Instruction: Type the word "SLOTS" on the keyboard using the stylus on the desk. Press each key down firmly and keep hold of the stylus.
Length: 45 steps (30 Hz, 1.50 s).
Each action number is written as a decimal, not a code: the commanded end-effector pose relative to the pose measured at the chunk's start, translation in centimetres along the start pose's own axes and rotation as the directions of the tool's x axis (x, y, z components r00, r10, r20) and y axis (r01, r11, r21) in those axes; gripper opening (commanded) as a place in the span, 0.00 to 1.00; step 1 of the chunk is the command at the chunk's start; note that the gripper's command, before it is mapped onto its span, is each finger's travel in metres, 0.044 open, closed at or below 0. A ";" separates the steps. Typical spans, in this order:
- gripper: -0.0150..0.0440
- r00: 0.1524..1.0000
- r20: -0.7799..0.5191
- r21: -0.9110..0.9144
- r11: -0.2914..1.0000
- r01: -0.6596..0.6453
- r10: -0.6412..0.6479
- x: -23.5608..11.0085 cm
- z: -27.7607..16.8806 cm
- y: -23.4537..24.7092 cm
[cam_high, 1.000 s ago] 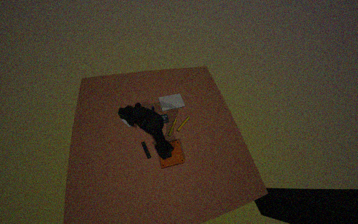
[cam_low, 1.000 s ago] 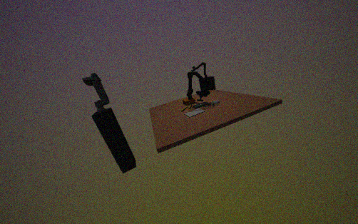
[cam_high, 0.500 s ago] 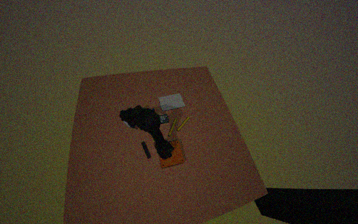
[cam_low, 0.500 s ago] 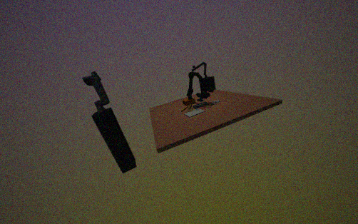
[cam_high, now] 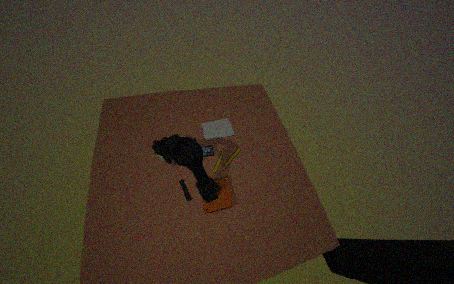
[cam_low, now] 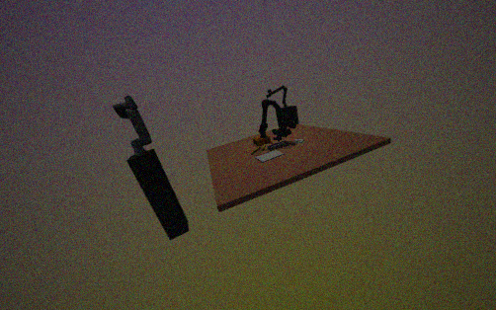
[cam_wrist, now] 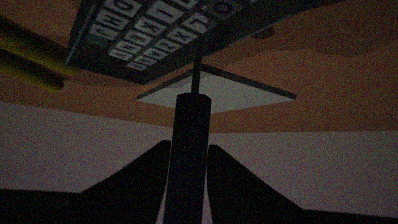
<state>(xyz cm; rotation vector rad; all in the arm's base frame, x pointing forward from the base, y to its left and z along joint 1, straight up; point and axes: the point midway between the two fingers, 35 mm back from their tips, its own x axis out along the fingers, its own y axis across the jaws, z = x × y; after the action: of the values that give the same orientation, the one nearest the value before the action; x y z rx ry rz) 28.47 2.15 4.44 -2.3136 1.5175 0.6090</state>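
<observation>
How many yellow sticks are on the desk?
2. One yellow stick and a second one lie side by side just right of the arm, between the white pad and the orange pad. More could be hidden underneath the arm.

Place: a bare robot test setup with a desk, dimly lit
Surface: a flat orange-brown desk top (cam_high: 156,235) is seen against a plain, featureless backdrop
Desk items: a keyboard (cam_wrist: 150,35), a white pad (cam_high: 218,129) and yellow pencils (cam_high: 226,159) are laid out like office things
Fixture: a dark stand (cam_low: 156,193) is set apart from the desk
</observation>
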 end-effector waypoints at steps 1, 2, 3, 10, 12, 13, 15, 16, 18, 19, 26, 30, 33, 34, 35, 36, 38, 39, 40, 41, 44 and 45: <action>0.39 1.000 -0.003 -0.001 1.000 0.001 -0.001 0.2 0.2 0.0; 0.39 1.000 -0.003 -0.001 1.000 0.001 -0.001 0.2 0.3 0.0; 0.39 1.000 -0.003 -0.001 1.000 0.001 -0.001 0.2 0.4 0.0; 0.39 1.000 -0.003 -0.001 1.000 0.000 0.000 0.4 0.7 0.0; 0.39 1.000 -0.003 -0.001 1.000 0.000 0.000 0.4 0.7 0.0; 0.39 1.000 -0.003 -0.001 1.000 0.000 0.000 0.5 0.8 0.0; 0.39 1.000 -0.003 -0.001 1.000 0.000 0.000 0.5 0.9 0.0; 0.39 1.000 -0.003 -0.001 1.000 0.000 0.000 0.6 0.9 0.0; 0.39 1.000 -0.003 -0.001 1.000 0.000 0.000 0.6 1.0 0.0; 0.39 1.000 -0.003 -0.001 1.000 0.000 0.000 0.7 1.1 0.0; 0.39 1.000 -0.003 -0.001 1.000 0.000 0.000 0.8 1.3 0.0; 0.39 1.000 -0.003 -0.001 1.000 0.000 0.000 0.8 1.4 0.0; 0.39 1.000 -0.003 -0.001 1.000 0.000 0.000 0.8 1.4 0.0; 0.39 1.000 -0.003 -0.001 1.000 0.000 0.000 0.8 1.4 0.0; 0.39 1.000 -0.003 -0.001 1.000 0.000 0.000 0.8 1.4 0.0; 0.39 1.000 -0.003 -0.001 1.000 0.000 0.000 0.8 1.4 0.0; 0.39 1.000 -0.003 -0.001 1.000 0.000 0.000 0.8 1.3 0.0; 0.39 1.000 -0.003 -0.001 1.000 0.000 0.000 0.7 1.1 0.0; 0.39 1.000 -0.003 -0.001 1.000 0.000 0.000 0.5 0.9 0.0; 0.39 1.000 -0.003 -0.001 1.000 0.001 -0.001 0.4 0.6 0.0; 0.39 1.000 -0.003 -0.001 1.000 0.001 -0.001 -0.4 -0.6 -0.1; 0.39 1.000 -0.003 -0.001 1.000 0.001 -0.001 -0.7 -1.2 0.0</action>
<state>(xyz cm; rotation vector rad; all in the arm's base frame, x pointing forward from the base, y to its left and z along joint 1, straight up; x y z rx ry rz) 28.40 2.10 4.41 -2.3181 1.5226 0.6137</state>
